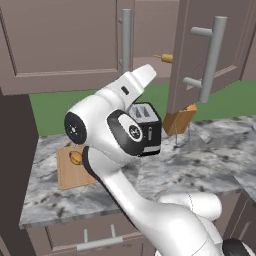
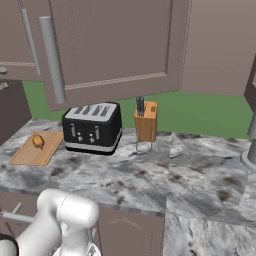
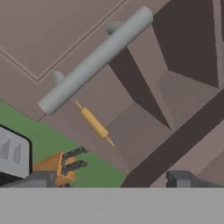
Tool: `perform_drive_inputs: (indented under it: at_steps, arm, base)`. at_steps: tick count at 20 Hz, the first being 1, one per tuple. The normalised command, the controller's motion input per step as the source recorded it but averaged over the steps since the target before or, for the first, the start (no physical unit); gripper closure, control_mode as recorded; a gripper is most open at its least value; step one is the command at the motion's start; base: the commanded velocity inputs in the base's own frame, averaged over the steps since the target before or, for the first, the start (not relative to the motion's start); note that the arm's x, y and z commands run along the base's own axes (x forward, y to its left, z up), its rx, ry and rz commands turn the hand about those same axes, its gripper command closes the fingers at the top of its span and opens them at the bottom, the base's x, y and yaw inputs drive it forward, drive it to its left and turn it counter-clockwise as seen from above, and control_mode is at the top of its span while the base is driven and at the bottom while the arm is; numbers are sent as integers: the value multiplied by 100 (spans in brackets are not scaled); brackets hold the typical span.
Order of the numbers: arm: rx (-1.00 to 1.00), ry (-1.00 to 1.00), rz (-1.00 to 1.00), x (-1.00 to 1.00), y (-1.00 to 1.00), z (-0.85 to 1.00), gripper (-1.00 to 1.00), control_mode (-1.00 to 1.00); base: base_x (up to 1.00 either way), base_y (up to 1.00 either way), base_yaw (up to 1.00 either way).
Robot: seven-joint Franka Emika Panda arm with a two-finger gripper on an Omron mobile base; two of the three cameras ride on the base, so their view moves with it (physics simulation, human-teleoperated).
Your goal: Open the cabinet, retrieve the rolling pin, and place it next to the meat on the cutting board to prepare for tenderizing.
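- Sitting far left on the bench [image 2: 150, 170]: cutting board [image 2: 30, 152] with the meat [image 2: 38, 142] on it.
- Toaster [image 2: 92, 127] next, knife block [image 2: 146, 121] right of it.
- Cabinet [image 1: 195, 50] door swung open, rolling pin [image 3: 94, 123] lying inside on the shelf.
- Jaws spread wide, gripping nothing.

The cabinet [image 1: 60, 45] was mauve-brown with grey bar handles [image 1: 212, 57]. The rolling pin [image 3: 94, 123] was tan, the cutting board [image 2: 36, 148] light wood, the meat [image 2: 38, 141] golden-brown, the toaster [image 2: 93, 127] black, the table [image 2: 200, 170] marbled grey.
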Motion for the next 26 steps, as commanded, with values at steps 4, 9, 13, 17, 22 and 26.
perform_drive_inputs:
  at_steps: [4,9,13,17,22,26]
  arm:
    - [0,16,-6,56,-22,-22,-100,-100]
    - [0,10,-1,45,-34,-23,-100,-100]
    - [0,7,0,38,-31,-23,-100,-100]
    - [0,5,-1,25,-31,-22,-100,-100]
    - [0,5,-2,15,-29,-19,-100,-100]
    - [0,4,-2,0,-32,-15,-100,-100]
  base:
    - [0,0,0]
    - [0,0,0]
    - [0,0,0]
    - [0,0,0]
    - [0,0,0]
    - [0,0,0]
